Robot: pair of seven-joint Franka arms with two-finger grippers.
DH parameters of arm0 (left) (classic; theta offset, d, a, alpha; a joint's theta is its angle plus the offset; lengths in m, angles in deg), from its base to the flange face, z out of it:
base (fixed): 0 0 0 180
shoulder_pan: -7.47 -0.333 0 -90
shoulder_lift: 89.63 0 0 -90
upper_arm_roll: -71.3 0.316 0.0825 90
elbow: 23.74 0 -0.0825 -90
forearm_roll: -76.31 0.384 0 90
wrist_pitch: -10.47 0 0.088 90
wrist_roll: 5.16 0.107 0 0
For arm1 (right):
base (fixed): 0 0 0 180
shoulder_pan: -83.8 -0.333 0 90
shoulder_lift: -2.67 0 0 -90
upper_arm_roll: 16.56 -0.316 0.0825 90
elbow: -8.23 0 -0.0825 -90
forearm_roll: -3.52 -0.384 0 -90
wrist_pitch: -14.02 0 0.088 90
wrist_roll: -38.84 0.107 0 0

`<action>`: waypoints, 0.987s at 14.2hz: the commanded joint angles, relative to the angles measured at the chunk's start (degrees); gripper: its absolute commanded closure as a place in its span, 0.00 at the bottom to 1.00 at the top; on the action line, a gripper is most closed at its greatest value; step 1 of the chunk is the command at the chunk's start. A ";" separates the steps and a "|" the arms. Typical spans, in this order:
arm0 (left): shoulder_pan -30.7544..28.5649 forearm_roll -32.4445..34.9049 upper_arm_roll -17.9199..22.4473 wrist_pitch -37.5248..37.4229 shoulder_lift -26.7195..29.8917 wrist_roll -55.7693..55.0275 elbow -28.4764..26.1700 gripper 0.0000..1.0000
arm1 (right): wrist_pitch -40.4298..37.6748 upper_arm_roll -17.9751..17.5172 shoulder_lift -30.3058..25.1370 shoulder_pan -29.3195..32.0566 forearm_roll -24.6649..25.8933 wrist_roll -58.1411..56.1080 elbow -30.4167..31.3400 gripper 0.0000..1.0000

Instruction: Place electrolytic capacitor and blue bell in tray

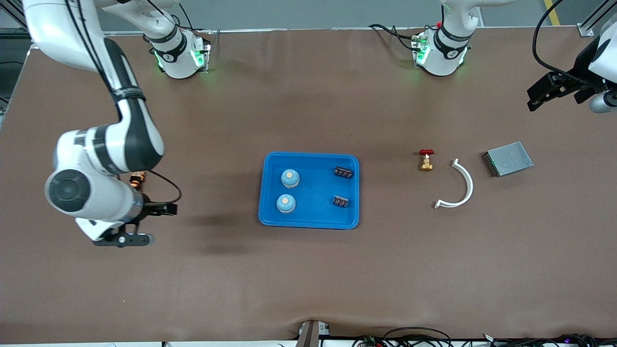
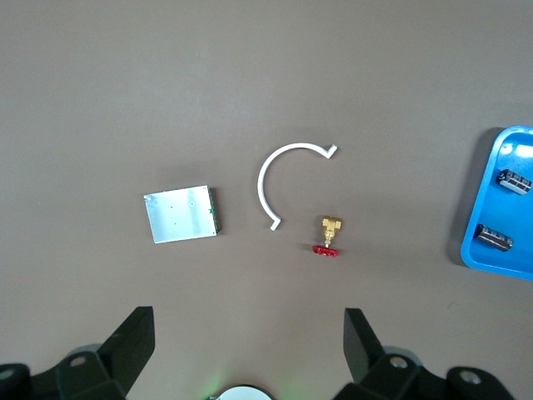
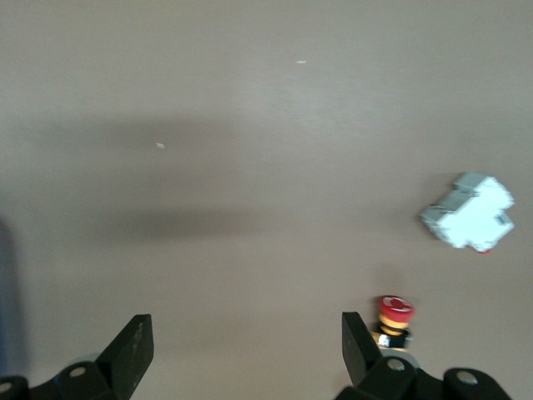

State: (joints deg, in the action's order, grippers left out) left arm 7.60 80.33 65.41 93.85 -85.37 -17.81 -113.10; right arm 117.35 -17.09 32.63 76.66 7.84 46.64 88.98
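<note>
The bright blue tray [image 1: 309, 190] lay mid-table [image 1: 308, 270], shallow and round-cornered, its long axis running between the arms' ends. In it sat two pale blue bells [image 1: 290, 178] [image 1: 286, 203] and two black capacitors [image 1: 343, 172] [image 1: 341, 201] — bells toward the right arm's end. The right pincer [image 1: 144, 224] hung spread over bare table; the left pincer [image 1: 554, 89] was spread too — empty.

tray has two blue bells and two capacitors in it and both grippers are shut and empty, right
Not quite. The tray does hold two blue bells and two capacitors, as the front view shows. But the grippers are open, not shut: the left gripper in the left wrist view and the right gripper in the right wrist view both show their fingers spread wide, holding nothing.
</note>
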 commanded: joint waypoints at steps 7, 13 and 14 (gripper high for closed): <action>0.13 -3.05 0.18 0.73 1.19 0.34 -0.99 0.00 | -2.34 -1.05 -13.15 9.95 -3.26 -8.06 9.16 0.00; 0.13 -3.94 0.18 0.91 0.31 -0.10 -1.43 0.00 | -5.59 -0.61 -21.85 10.92 -4.14 -7.10 11.62 0.00; 0.04 -3.94 0.18 0.91 0.49 -0.10 -1.60 0.00 | -5.86 -0.61 -23.17 11.18 -4.24 -7.18 11.63 0.00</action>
State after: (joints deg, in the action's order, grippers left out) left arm 7.70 77.43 65.38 94.14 -85.43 -17.81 -114.04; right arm 111.76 -17.10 13.98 86.69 4.65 39.32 97.66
